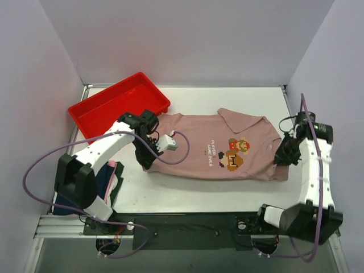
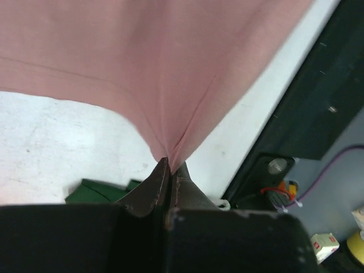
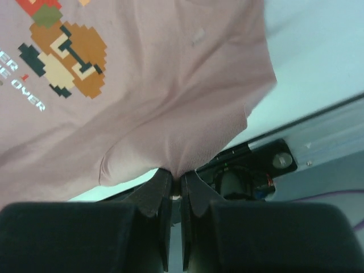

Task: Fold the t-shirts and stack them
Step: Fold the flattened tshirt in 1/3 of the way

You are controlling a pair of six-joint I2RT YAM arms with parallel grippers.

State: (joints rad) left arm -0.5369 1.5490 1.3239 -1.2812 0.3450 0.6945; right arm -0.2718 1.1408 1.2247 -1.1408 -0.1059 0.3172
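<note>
left gripper (image 2: pixel 170 166) clamped on pink t-shirt (image 1: pixel 199 129) hem; right gripper (image 3: pixel 177 177) on the shirt's shoulder end.

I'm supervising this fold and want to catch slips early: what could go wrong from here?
1. The left gripper and right gripper each pinch only a small tip of the pink shirt, so the cloth may slip out when lifted.
2. The purple cable loops over the shirt and might snag or drag it.
</note>
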